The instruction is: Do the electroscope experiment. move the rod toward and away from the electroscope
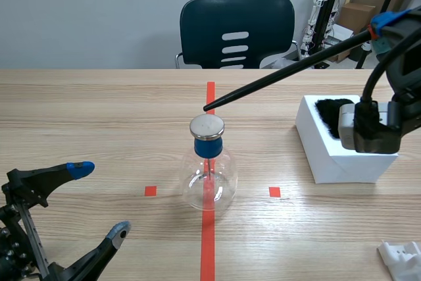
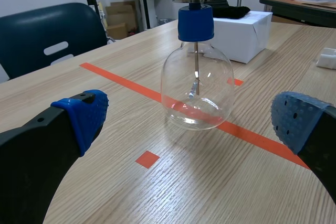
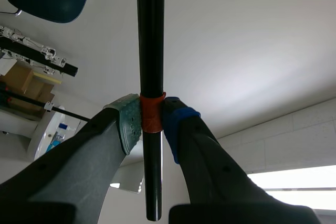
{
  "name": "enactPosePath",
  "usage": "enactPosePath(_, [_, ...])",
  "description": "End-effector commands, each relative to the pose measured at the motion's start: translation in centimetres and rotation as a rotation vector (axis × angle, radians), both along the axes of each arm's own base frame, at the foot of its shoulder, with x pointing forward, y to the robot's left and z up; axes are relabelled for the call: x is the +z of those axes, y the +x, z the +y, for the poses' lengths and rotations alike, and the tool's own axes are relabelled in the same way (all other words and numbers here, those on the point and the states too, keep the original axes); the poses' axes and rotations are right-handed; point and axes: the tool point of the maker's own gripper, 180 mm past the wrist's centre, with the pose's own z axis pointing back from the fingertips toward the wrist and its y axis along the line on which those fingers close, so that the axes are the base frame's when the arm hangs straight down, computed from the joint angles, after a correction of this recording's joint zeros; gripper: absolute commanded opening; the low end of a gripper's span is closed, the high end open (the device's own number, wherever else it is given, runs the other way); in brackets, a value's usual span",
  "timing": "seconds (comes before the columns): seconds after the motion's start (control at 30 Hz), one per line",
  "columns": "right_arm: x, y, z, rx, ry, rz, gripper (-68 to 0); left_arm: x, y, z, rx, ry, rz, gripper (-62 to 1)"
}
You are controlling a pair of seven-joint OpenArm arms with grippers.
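Just above electroscope [image 1: 208, 169] top: rod [image 1: 283, 74] tip, seemingly apart. Right gripper [image 3: 151, 121] pinching rod between 2 pads. Left gripper [image 1: 99, 200] spread wide, near electroscope. Approach step in hand, probably; next calls for drawing rod away, no contact.

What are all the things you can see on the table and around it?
electroscope: one, clear glass flask with a blue stopper, mid-table on the red tape line.
disc: one, silver, on top of the electroscope.
rod: one, black, slanting down, tip just above the disc.
box: one, white, on the right arm's side.
cloth: one, black and furry, on the box.
white piece: one, near table corner; cannot tell what.
chair: one, dark teal, behind the table.
table: one, light wood.
left end effector: black, blue pads, open, low, empty.
right end effector: black, raised, shut on the rod.
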Motion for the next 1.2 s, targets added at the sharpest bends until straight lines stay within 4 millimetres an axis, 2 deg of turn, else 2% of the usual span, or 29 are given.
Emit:
enactPosePath(0.0, [1.4,0.4,0.0,0.003,-0.003,-0.047,-67.1,0.8,0.2,-0.2,0.001,-0.03,-0.024,1.4])
enactPosePath(0.43, [1.8,0.3,-0.5,-0.007,0.064,-0.047,-67.1,0.8,0.2,-0.2,0.001,-0.03,-0.024,1.4])
enactPosePath(0.77, [3.9,-1.0,-2.9,-0.05,0.207,-0.048,-67.1,0.8,0.2,-0.2,0.001,-0.03,-0.024,1.4])
enactPosePath(0.97, [4.7,-2.8,-4.4,-0.075,0.27,-0.012,-67.1,0.8,0.2,-0.2,0.001,-0.03,-0.024,1.4])
enactPosePath(1.17, [4.0,-6.5,-3.8,-0.043,0.332,0.011,-67.1,0.8,0.2,-0.2,0.001,-0.03,-0.024,1.4])
